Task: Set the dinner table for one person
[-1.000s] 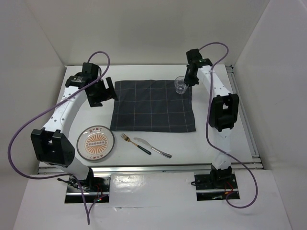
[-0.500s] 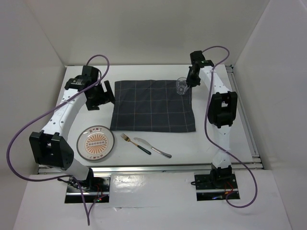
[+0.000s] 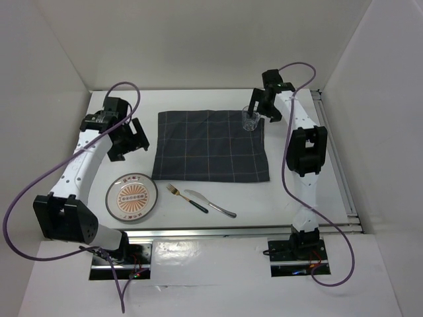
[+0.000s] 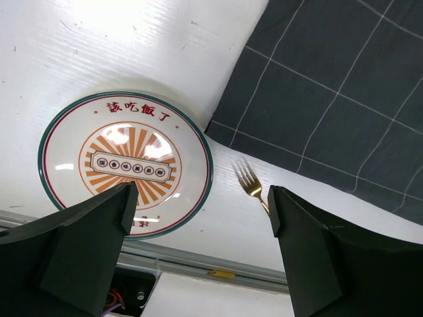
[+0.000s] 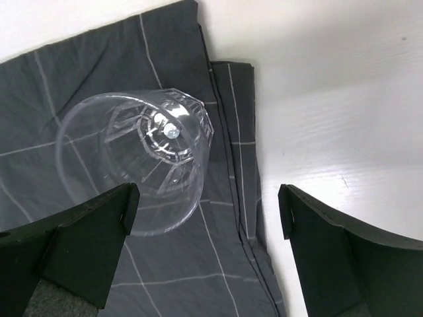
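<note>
On the white dinner table [image 3: 310, 191] lies a dark grey grid cloth [image 3: 211, 146]. A clear glass [image 3: 249, 119] [image 5: 135, 158] stands upright on the cloth's far right corner. My right gripper [image 3: 260, 109] [image 5: 208, 198] hovers just over it, open, with the glass off towards one finger and free of both. A plate with an orange sunburst [image 3: 131, 197] [image 4: 125, 162] sits near the front left. A gold fork [image 3: 174, 191] [image 4: 250, 183] and a silver knife [image 3: 210, 203] lie beside it. My left gripper [image 3: 129, 139] [image 4: 202, 198] hangs open and empty above the plate's right edge.
White walls enclose the table on three sides. A metal rail [image 3: 211, 231] runs along the front edge, and another [image 3: 337, 158] along the right side. Purple cables loop off both arms.
My right gripper has opened and let go of the glass, which stays on the cloth's corner. My left arm has swung left and nearer, away from the cloth's edge.
</note>
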Robot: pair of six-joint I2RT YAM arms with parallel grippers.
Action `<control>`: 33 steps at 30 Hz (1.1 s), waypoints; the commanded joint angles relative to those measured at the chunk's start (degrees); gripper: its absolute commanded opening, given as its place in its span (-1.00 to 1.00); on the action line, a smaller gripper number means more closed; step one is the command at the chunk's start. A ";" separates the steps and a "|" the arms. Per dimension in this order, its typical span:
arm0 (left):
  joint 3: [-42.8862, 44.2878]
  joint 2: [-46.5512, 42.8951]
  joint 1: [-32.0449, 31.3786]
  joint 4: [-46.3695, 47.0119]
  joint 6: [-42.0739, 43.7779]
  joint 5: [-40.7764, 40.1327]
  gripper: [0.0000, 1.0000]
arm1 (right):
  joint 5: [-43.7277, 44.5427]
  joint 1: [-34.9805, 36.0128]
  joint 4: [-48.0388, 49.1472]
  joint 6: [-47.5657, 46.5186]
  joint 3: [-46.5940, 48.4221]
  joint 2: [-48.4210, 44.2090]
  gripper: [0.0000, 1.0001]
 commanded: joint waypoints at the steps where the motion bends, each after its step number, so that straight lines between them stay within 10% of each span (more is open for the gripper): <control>1: 5.05 -1.86 0.03 -0.78 -0.69 -1.45 0.98 | 2.01 0.73 2.03 -0.34 3.32 -10.60 1.00; 14: 14.04 -8.62 0.03 -3.06 -5.95 -5.32 0.93 | -19.24 29.61 20.65 5.89 -31.27 -32.43 0.59; 23: 10.43 -16.27 0.03 -2.80 -7.02 -4.01 0.93 | -24.52 47.04 33.58 13.89 -36.06 -21.81 0.59; 33: 9.29 -19.26 -1.73 -4.56 -7.02 -3.39 0.93 | -26.81 49.43 37.01 19.53 -30.09 -9.93 0.35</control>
